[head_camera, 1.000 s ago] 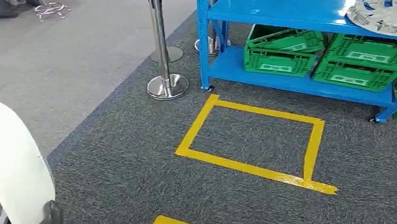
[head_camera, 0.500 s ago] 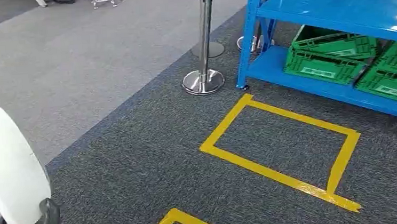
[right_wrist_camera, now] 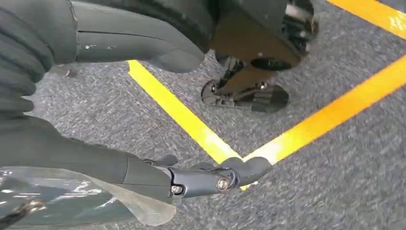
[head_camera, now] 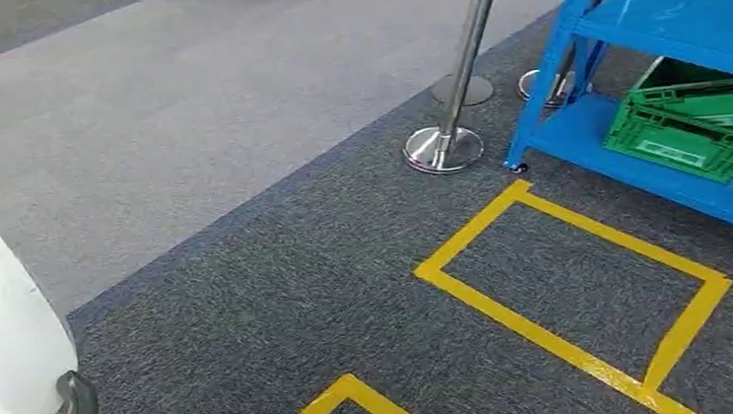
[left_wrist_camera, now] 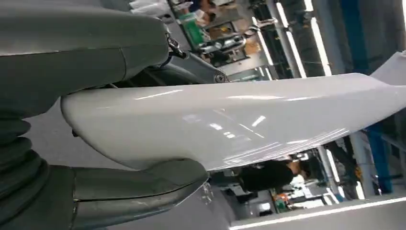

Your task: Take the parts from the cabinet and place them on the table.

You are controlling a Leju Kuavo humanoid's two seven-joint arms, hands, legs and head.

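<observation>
One white part (left_wrist_camera: pixel 230 124) is gripped in the left hand (left_wrist_camera: pixel 95 120), well clear of the blue cabinet (head_camera: pixel 665 35), table delivery outstanding; right hand (right_wrist_camera: pixel 143 120) hangs, fingers apart, holding nothing.

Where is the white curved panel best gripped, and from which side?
At its rounded end, coming over the thin edge, as the left robot hand grips it: thumb on one face, fingers on the other. The white curved panel is broad, glossy and smooth, so pressing on one flat face alone would probably slip.
</observation>
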